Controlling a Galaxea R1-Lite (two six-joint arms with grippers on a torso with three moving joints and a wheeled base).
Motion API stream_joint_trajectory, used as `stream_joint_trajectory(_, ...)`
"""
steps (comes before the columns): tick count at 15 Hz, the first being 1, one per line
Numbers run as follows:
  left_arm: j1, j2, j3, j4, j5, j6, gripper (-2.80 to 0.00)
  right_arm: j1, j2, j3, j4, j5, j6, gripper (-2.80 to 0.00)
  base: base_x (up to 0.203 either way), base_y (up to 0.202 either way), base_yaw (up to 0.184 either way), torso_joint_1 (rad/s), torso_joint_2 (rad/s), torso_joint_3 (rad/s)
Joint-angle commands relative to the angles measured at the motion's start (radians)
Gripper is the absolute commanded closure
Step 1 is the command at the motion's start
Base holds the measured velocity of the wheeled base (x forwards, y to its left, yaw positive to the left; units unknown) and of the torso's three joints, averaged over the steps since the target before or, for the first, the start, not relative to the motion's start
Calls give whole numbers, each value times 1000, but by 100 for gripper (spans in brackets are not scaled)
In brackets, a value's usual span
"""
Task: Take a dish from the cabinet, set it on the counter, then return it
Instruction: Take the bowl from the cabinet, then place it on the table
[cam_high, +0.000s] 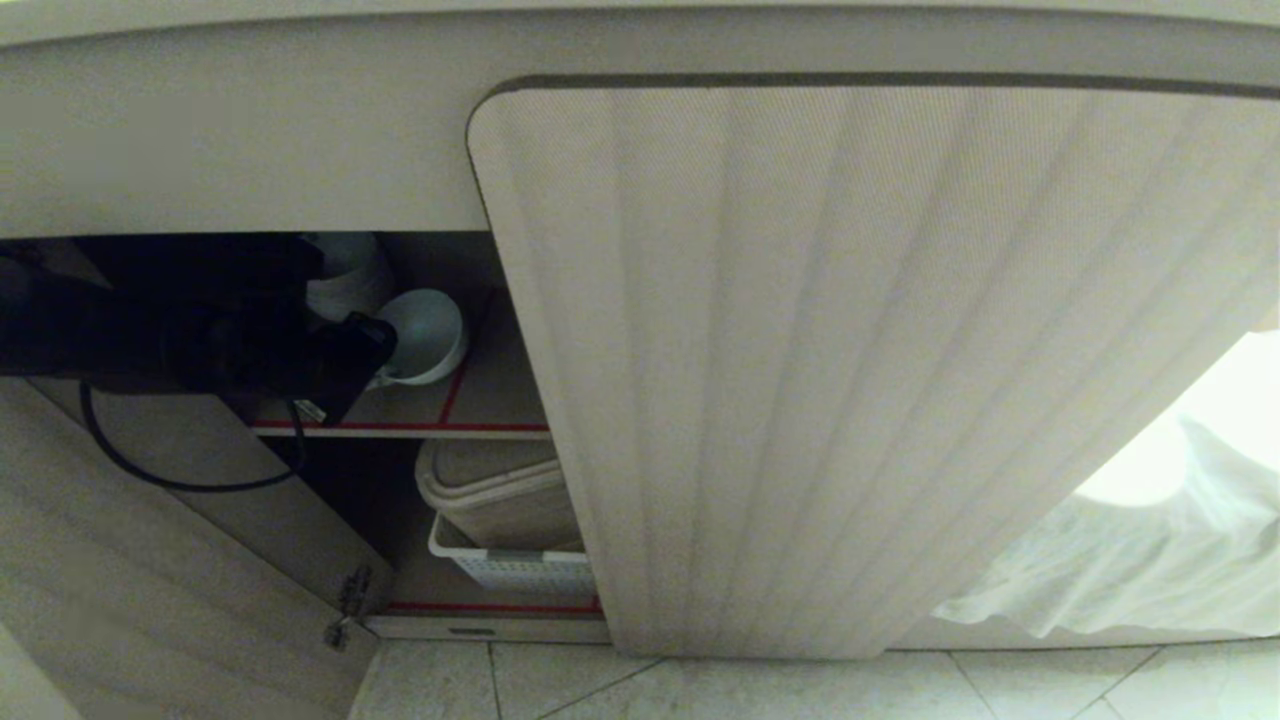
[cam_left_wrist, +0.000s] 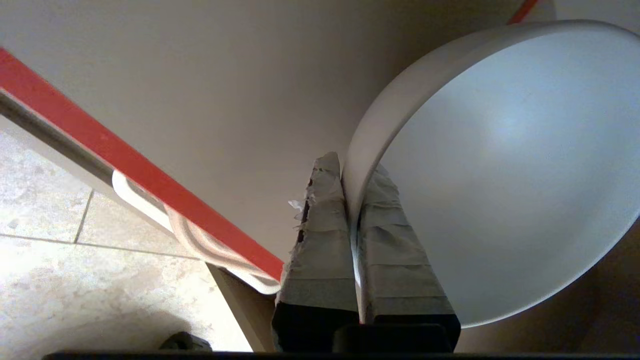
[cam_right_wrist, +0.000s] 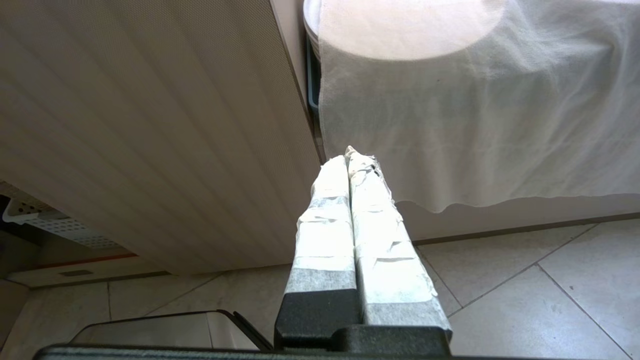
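Inside the open cabinet (cam_high: 760, 350), left tool (cam_left_wrist: 350, 170) clamped on the near rim of the bowl (cam_left_wrist: 505, 170) on the red-edged shelf (cam_high: 400, 428), bowl at two o'clock from the fingers; right tool (cam_right_wrist: 350, 157) closed, empty, outside.

L gripper (cam_left_wrist: 350, 170) fingers clamped — R gripper (cam_right_wrist: 350, 157) fingers together.
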Motion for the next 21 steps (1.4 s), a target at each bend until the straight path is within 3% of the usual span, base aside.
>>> stream_joint_trajectory(1,-1,-30,21,-1,-2,-5,0,0,0,0,-2,0,0,0,0,0,0,0,0,0)
stream_joint_trajectory(16,-8,-194,270,-1,-2,24,0,0,0,0,0,0,2,0,0,0,0,0,0,0)
stream_joint_trajectory(21,-8,-268,358,-1,-4,80,0,0,0,0,0,1,2,0,0,0,0,0,0,0)
